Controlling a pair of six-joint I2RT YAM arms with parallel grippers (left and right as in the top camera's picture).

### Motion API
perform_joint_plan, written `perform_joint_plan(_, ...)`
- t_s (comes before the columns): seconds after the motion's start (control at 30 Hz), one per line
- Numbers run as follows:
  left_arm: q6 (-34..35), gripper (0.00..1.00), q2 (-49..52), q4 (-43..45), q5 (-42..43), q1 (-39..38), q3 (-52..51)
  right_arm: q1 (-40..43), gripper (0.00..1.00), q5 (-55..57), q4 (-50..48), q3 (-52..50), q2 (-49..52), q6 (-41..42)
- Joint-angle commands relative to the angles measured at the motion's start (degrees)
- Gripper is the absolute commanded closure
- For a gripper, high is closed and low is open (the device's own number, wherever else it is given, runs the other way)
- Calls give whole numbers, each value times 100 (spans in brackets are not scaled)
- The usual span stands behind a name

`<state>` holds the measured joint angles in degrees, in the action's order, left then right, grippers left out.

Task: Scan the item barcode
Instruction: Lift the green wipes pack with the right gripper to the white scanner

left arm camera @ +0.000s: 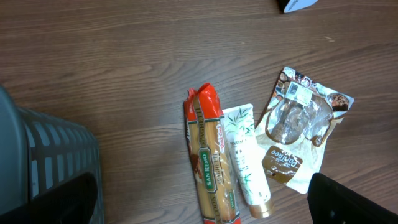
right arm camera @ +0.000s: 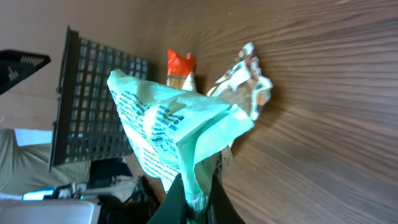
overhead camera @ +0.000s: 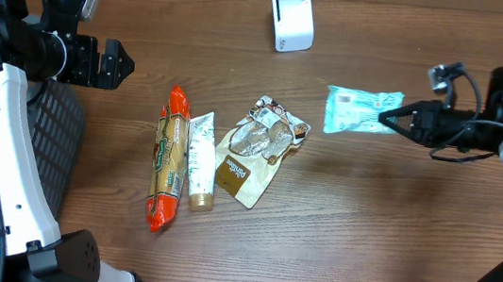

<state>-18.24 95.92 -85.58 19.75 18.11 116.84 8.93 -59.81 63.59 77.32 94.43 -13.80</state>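
Wood-grain table (overhead camera: pixel 366 220), dark mesh basket (overhead camera: pixel 57 138)

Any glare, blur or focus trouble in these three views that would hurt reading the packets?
Overhead: even light, sharp, some sheen on the snack pouch window. Left wrist: pasta packet and tube crisp, basket at the edge soft. Right wrist: green packet pinched in the right claw sits close to the lens, slightly soft; table behind looks smeared.

Mock shop checkout on a wood-grain table (overhead camera: pixel 366 220): barcode scanner (overhead camera: pixel 292 18), packaged groceries (overhead camera: pixel 169 155), basket (overhead camera: pixel 60 138).
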Motion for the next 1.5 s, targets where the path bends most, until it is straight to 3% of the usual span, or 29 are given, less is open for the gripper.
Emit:
perform_joint_plan(0.0,-127,0,9,13,68,-13,26,-260,96,-107,20,396,-192,308)
perform_joint_plan(0.37,-127,1,9,13,68,-13,26,-1746,96,2002,-74,1989,-190,1379)
perform_joint_plan(0.67,-127,0,9,13,68,-13,26,-3414,96,7455,-1532,2046,129,1351)
perform_joint_plan(0.8,-127,1,9,13,68,-13,26,-3777,96,8695,-2518,2046,533,243)
perform_joint_plan(0.9,-127,0,9,13,68,-13,26,-3790,96,8699,-3329,2046,901,-1169)
perform_joint_plan(1.07,-127,0,9,13,68,-13,26,-3698,96,8723,-4854,2046,1582,-2802)
perform_joint_plan(1.47,-127,0,9,13,66,-13,26,-3580,96,8717,-7788,2046,3091,-4699)
